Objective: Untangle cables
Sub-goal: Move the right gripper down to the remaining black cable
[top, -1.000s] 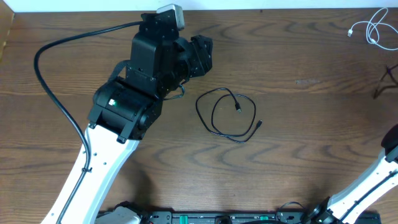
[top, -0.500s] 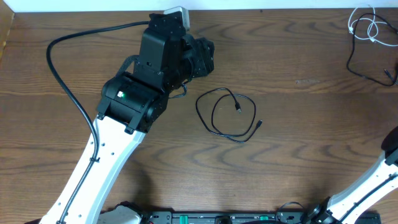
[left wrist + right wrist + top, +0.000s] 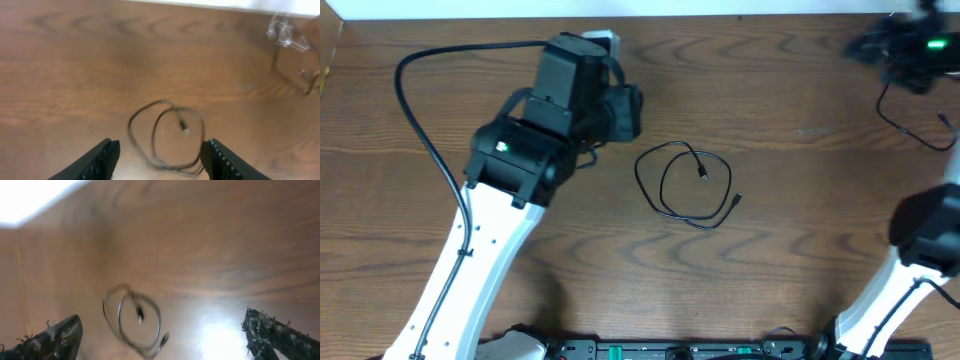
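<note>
Currently, the coiled black cable (image 3: 662, 186) lies flat on the tabletop (image 3: 800, 250) near the centre of the scene, forming two overlapping loops. One plug (image 3: 704, 172) rests inside the loops and the other end points out to the right. No arm touches this cable. The left arm (image 3: 520, 160) reaches in from the near left edge, and its wrist sits to the far left of the coil, close to the far edge of the tabletop. In the left wrist view the left fingers (image 3: 102, 160) stand apart with nothing between them, and the coiled black cable (image 3: 152, 135) lies on the wood beyond and between the two tips. A thick black arm cable (image 3: 410, 110) arcs over the tabletop on the left side of that arm. The right arm (image 3: 920, 235) rises from the near right corner and its wrist hangs over the far right corner, blurred in the overhead view. In the right wrist view the right fingers (image 3: 55, 337) are spread wide and hold nothing, with the coiled black cable (image 3: 120, 315) visible well beyond them. A second black cable (image 3: 905, 125) trails across the far right area, just near of the right wrist. In the left wrist view this second black cable (image 3: 274, 60) runs beside a pale, blurred tangle (image 3: 282, 32) at the far right edge, apparently the white cable; whether the two touch cannot be determined.
</note>
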### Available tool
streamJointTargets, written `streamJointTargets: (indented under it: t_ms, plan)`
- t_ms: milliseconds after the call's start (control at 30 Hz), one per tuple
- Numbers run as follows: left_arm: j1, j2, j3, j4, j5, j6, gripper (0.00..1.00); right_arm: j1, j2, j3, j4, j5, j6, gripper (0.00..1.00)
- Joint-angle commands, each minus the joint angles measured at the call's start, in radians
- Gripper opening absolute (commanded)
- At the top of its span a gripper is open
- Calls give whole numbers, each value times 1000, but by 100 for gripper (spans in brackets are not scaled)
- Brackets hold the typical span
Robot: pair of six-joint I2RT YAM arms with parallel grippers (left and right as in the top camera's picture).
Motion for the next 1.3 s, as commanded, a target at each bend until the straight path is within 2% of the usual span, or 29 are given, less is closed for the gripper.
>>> streamJointTargets:
  t_ms: [0, 100, 267, 367, 533, 667, 867, 1100, 1267]
  plan:
    - [43, 18, 7, -71, 96, 102, 57, 124, -2, -71, -40, 108, -55, 99]
    - [45, 37, 7, -126, 130, 165, 57, 216, -2, -156, -45, 193, 6, 99]
    - [45, 81, 7, -169, 134, 180, 57, 336, -2, -322, -35, 306, 148, 87]
    - [45, 96, 7, -165, 133, 180, 57, 398, -2, -426, 16, 328, 205, 84]
    - [50, 97, 7, -163, 69, 179, 57, 491, -36, -557, 61, 419, 307, 82]
    - [50, 97, 7, -165, 30, 178, 57, 580, -112, -706, 148, 496, 446, 80]
    - [50, 97, 7, -157, 27, 179, 57, 670, -161, -885, 310, 493, 611, 73]
    - [50, 97, 7, -158, 28, 179, 57, 712, -161, -981, 436, 483, 720, 58]
    - [50, 97, 7, -158, 28, 179, 57, 732, -161, -1043, 514, 476, 776, 52]
